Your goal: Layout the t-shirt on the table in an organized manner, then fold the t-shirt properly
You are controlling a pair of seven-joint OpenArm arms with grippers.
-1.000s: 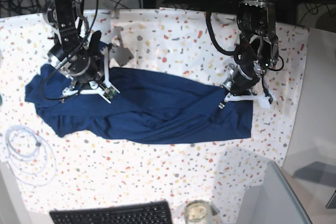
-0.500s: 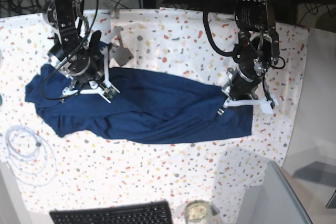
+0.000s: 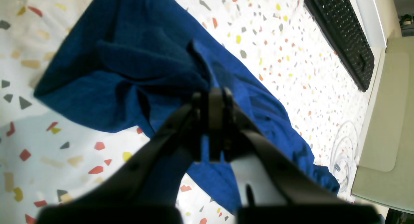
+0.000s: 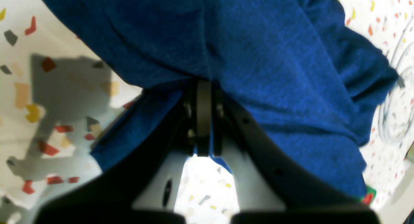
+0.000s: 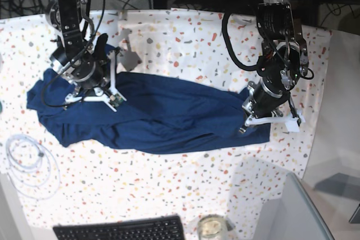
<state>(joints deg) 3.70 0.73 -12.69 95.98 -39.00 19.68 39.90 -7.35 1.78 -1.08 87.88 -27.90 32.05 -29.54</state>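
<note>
pincer (image 3: 212, 127) on soft rumpled navy t-shirt (image 3: 142, 72)

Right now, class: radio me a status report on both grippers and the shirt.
Left gripper shut on shirt. Right gripper shut on shirt. Shirt bunched lengthwise on table, unfolded. Cable coil near its end.

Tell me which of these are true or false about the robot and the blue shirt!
1. Both arms are pinching the t-shirt. True: the left gripper and right gripper each have shut jaws on cloth.
2. The shirt is neatly folded. False: it lies bunched and wrinkled.
3. A keyboard sits at the table's near edge. True.
4. The shirt is red. False: it is dark blue.
5. A white cable lies coiled on the shirt. False: it is beside it.
</note>
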